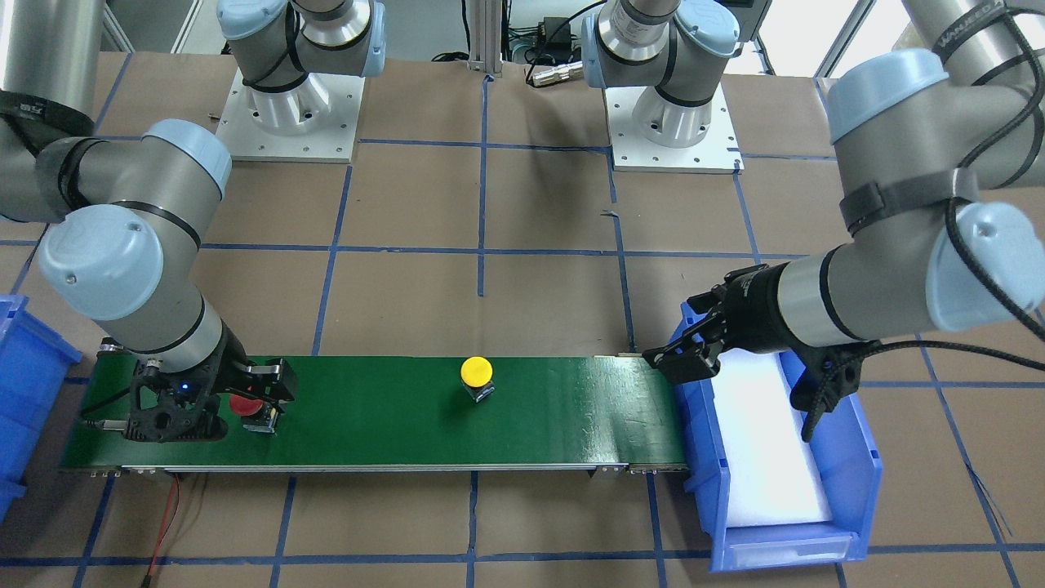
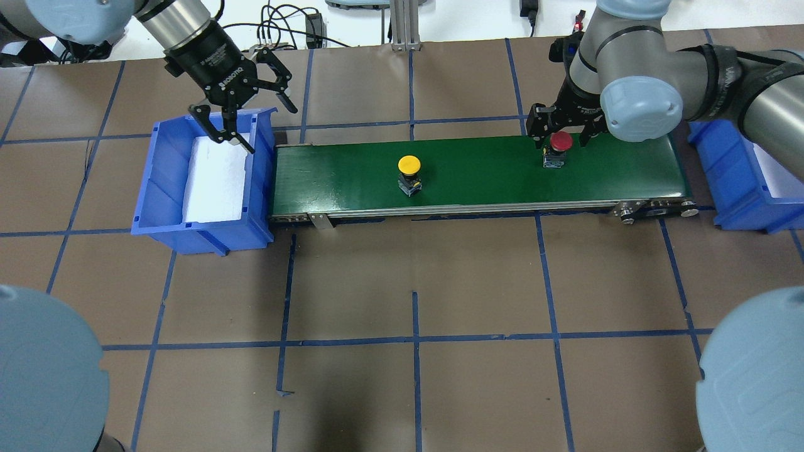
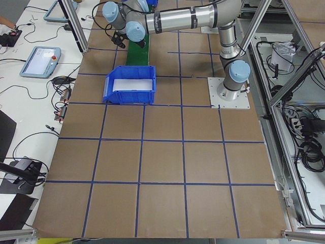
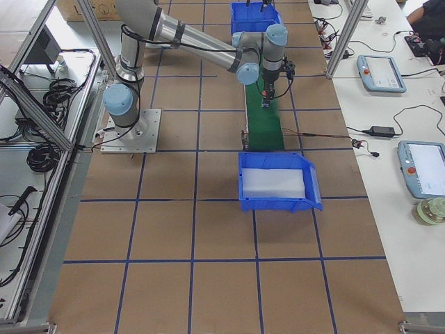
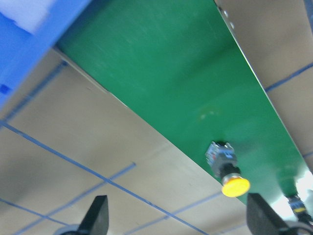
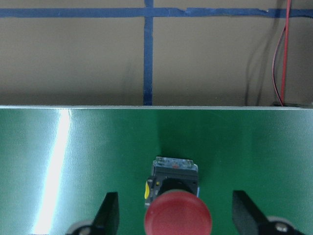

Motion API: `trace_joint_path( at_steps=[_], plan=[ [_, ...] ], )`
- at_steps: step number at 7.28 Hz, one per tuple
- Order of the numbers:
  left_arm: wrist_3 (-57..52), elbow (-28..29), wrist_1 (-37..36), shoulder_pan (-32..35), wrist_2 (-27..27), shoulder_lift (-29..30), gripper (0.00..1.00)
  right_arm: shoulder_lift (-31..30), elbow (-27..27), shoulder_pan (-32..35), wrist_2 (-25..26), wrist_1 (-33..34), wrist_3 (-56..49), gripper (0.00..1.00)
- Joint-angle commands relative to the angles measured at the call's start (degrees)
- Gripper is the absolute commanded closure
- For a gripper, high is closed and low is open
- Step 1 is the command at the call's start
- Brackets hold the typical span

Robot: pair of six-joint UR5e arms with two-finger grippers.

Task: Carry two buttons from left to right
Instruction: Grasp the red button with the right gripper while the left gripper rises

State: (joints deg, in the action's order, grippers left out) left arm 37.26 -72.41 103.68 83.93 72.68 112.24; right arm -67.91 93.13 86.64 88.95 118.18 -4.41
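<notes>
Right gripper [image 6: 177, 211] gapes astride red button [image 6: 178, 223]; yellow button [image 2: 409, 166] on belt [image 2: 477, 179]; left gripper [image 2: 272, 130] gapes over bin [image 2: 162, 188].

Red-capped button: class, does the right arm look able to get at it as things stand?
Probably yes. The right tool is open with a finger on each side of the red-capped button on the green belt; nothing blocks it.

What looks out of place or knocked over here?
Nothing stands out. The yellow button stands cap-up on the belt, the red button cap-up between the right gripper's open fingers, and the left gripper hangs open near the blue bin.
</notes>
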Motion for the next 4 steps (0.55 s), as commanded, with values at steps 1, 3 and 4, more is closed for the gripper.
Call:
trace_joint_path(
  at_steps=[1, 3, 4],
  plan=[
    [-3.58, -3.59, 0.03, 0.36, 5.71, -7.35, 0.0, -0.21, -0.23, -0.25, -0.09, -0.05, -0.33, 0.82],
    [-12.51, -12.89, -6.16, 0.36, 13.53, -16.14, 0.0, -1.08, -2.93, -1.65, 0.17, -1.8, -1.9, 0.86],
    [-20.39, -13.8, -10.47, 0.54, 17.29, -17.31, 0.0, -2.04, -7.31, -3.92, 0.61, -8.08, -2.61, 0.86]
  ],
)
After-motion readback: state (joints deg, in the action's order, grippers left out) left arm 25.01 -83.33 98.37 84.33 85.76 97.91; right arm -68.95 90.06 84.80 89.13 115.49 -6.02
